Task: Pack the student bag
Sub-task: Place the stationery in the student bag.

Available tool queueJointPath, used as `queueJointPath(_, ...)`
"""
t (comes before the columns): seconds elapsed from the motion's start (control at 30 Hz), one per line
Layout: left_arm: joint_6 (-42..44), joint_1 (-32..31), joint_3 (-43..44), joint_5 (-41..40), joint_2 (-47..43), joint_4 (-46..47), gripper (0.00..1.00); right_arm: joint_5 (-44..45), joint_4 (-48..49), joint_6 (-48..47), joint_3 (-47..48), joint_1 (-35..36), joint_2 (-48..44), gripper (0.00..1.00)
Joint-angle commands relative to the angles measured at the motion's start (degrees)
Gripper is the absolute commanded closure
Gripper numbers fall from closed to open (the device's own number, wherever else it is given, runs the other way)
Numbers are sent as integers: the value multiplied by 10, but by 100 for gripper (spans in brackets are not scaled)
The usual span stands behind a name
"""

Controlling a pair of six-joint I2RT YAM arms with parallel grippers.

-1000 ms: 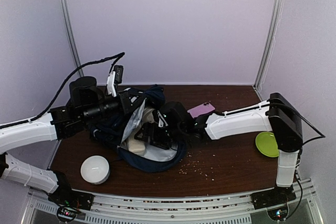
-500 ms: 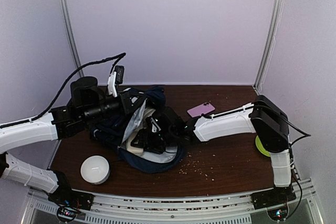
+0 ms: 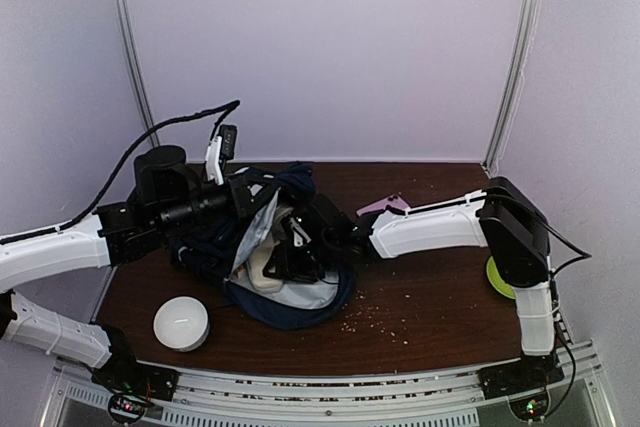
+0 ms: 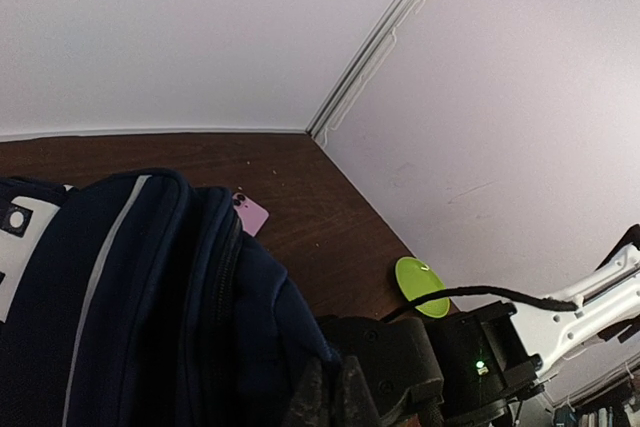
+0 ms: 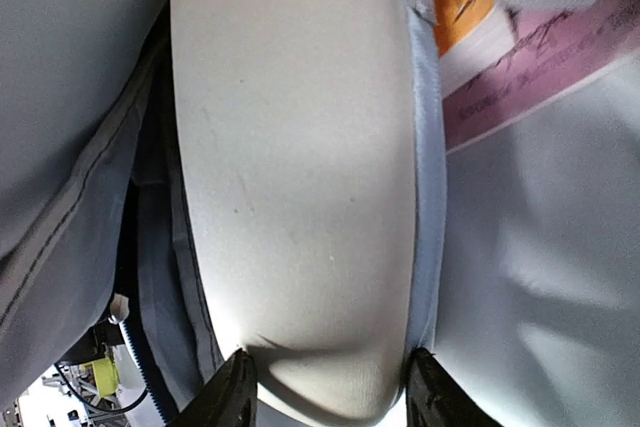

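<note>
The student bag (image 3: 292,299) is seen slumped left of centre on the table (image 3: 450,297), and its navy rim is pinched tight and held up by the left gripper (image 3: 247,194). Deep inside the grey lining, a cream rounded object (image 5: 300,167) is clasped on both sides by the right gripper (image 5: 330,389).

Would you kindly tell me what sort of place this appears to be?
Probably a robot test booth: plain pale walls with metal corner posts, a brown table, and two robot arms bolted at its near edge.
</note>
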Motion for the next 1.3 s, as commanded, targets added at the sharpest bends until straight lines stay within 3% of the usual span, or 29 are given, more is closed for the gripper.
queueJointPath(0.0, -8, -6, 45, 23, -6, 117, 100, 30, -28, -16, 39, -32, 23, 52)
queueJointPath(0.17, -9, -6, 45, 22, -3, 117, 100, 22, -24, -17, 91, -34, 38, 60)
queueJointPath(0.33, -11, -6, 44, 23, 0, 119, 100, 11, -23, -32, 117, -34, 43, 60)
queueJointPath(0.63, 1, -6, 47, 14, 5, 118, 100, 35, 44, 25, -20, -36, -69, 39)
queueJointPath(0.8, 1, -6, 49, 15, 10, 122, 100, 19, 84, 82, -79, -25, -86, 26)
queueJointPath(0.97, -2, -6, 53, 20, 15, 124, 100, 5, 36, 59, -21, 2, -43, 19)
queueJointPath(1.27, -5, -6, 50, 19, 13, 121, 100, 26, -18, 33, 34, 25, 23, 18)
